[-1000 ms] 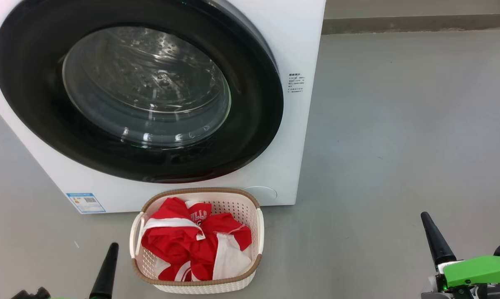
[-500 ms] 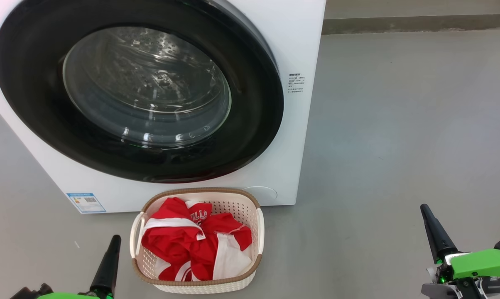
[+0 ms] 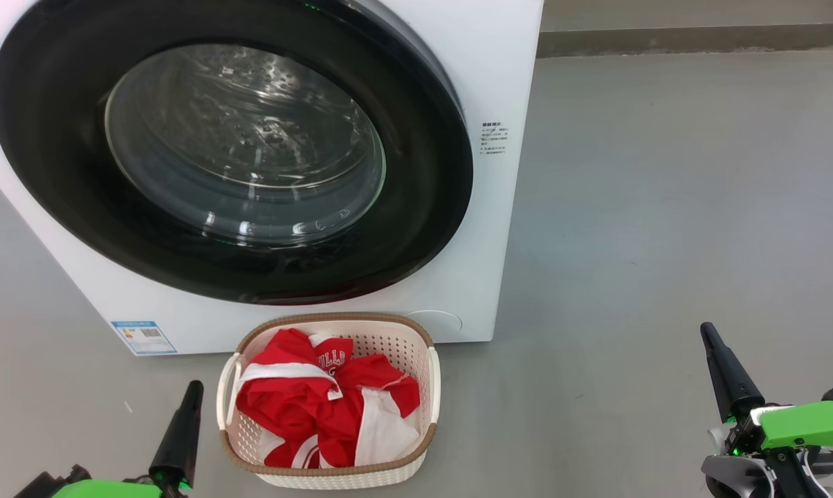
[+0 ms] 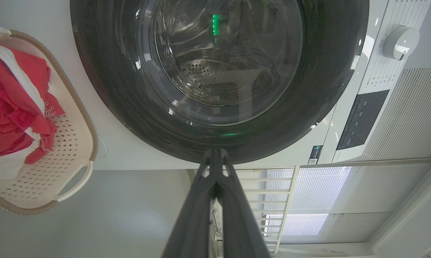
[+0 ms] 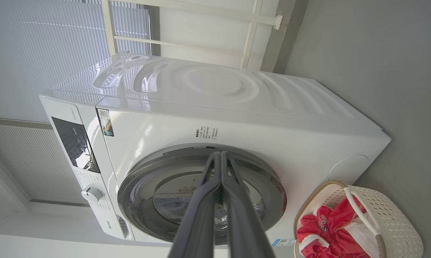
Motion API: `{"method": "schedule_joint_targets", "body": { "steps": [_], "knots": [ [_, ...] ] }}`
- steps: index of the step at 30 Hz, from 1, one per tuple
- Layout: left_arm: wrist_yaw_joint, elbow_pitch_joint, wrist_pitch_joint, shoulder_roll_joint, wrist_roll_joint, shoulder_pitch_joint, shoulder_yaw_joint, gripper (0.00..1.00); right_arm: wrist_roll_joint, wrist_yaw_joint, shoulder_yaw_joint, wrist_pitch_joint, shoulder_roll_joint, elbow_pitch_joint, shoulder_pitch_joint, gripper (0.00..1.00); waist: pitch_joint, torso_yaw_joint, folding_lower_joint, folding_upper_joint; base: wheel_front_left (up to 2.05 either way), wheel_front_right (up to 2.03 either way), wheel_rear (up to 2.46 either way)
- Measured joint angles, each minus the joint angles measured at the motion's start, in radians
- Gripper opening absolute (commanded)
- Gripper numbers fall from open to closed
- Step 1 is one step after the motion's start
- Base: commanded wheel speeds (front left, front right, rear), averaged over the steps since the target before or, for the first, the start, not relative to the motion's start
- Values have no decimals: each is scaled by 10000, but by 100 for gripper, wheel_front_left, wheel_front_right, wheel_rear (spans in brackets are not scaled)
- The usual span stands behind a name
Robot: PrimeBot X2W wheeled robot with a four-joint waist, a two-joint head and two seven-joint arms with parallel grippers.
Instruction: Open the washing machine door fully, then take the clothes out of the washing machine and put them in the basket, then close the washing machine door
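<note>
- door [image 3: 243,145] looks shut on the washer [image 3: 499,83]; clothes [image 3: 319,408] heaped in the basket [image 3: 389,346] just in front of it.
- left claw [image 3: 194,389] beside the basket, right claw [image 3: 707,333] well apart; both pinched closed, empty.
- my worry: left claw swinging could clip the basket and tip it.

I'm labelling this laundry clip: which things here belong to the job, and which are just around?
Job: washing machine door, washing machine, clothes, basket.
Just around: control dial, blue label, window blinds.
</note>
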Motion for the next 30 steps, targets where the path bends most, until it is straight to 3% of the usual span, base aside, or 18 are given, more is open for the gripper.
{"method": "schedule_joint_targets", "body": {
  "steps": [30],
  "knots": [
    [0,0,0,-4,0,0,6,0,0,0,-13,0,2,-2,0,0,0,0,0,0,0,0,0]
  ]
}}
